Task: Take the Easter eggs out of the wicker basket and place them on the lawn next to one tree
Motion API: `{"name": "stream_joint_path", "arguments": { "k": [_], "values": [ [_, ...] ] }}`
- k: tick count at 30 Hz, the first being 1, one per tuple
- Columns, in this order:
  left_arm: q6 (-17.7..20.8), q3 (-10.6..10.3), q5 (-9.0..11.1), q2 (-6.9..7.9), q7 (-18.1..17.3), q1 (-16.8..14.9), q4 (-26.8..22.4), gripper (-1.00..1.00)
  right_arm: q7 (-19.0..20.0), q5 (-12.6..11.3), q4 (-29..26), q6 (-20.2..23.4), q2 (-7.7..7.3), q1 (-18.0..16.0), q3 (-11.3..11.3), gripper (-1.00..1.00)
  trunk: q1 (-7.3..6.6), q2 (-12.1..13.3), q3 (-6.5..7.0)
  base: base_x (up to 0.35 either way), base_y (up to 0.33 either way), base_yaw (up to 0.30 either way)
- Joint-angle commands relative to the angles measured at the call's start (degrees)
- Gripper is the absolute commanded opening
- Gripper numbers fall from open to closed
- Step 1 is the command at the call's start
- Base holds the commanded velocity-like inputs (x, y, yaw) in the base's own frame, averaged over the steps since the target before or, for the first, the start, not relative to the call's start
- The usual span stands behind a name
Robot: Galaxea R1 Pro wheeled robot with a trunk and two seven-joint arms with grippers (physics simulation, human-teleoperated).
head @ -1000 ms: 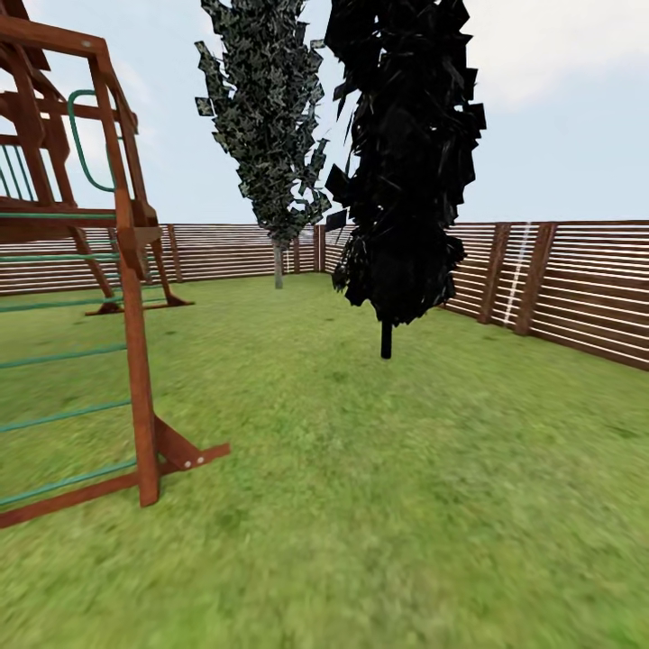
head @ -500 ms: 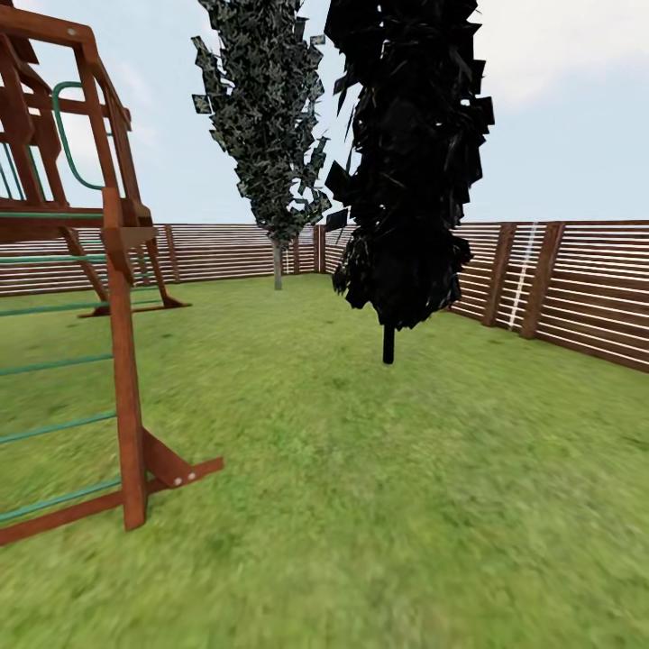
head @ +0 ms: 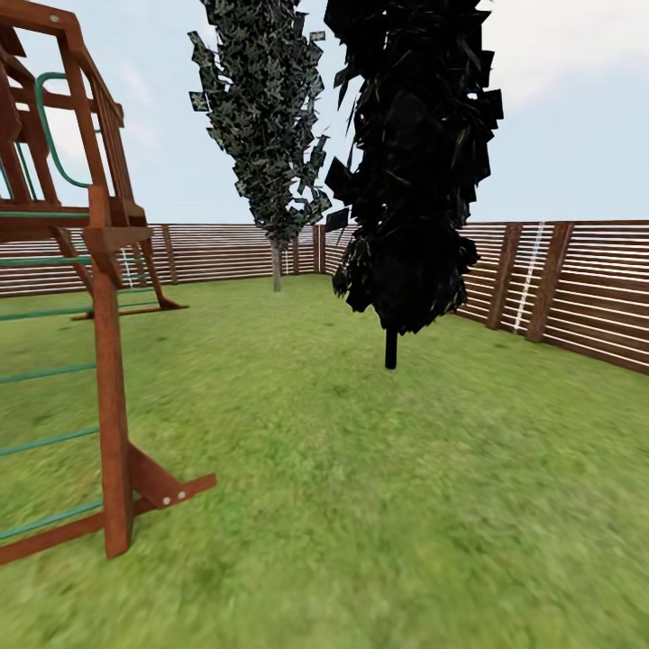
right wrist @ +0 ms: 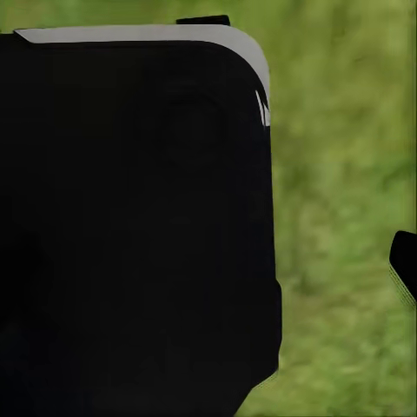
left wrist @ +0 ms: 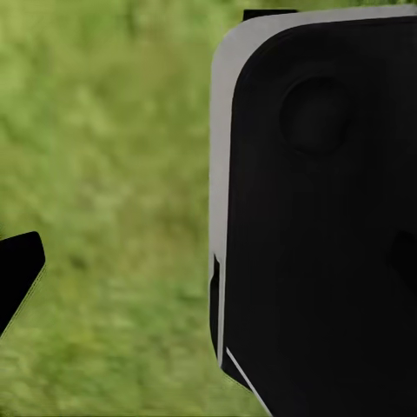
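Lawn [head: 361, 505] ahead, pale-trunk tree [head: 277, 268] at 12 o'clock, black tree [head: 390, 347] at 1. Maybe steer left of black tree, clear of play tower [head: 113, 424]. End effectors: open.

From my seat I see the lawn [head: 379, 505] as a flat spread of mottled green grass running back to the slatted wooden fence that closes the garden. The tree [head: 276, 267] stands far back near that fence, upright on a thin, pale grey trunk, its dark green, pale-flecked leaf clumps (angular, almost shard-like) rising out of the head view's top edge. Blurred grass fills the background under both wrist cameras.
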Motion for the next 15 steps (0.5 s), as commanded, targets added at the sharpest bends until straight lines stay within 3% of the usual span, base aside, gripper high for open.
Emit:
{"name": "stream_joint_path", "arguments": {
  "k": [1, 15],
  "values": [
    [0.01, 0.03, 0.01, -0.01, 0.04, 0.04, -0.12, 1.00, -0.01, -0.58, 0.17, -0.19, 0.03, -0.09, 0.13, 1.00, 0.04, -0.02, -0.05, 0.328, 0.000, 0.000],
    [0.01, 0.03, 0.01, 0.00, 0.04, 0.04, -0.13, 1.00, -0.07, -0.58, 0.17, -0.19, 0.02, -0.09, 0.13, 1.00, 0.04, -0.02, -0.05, 0.328, 0.000, 0.000]
  ]
}}
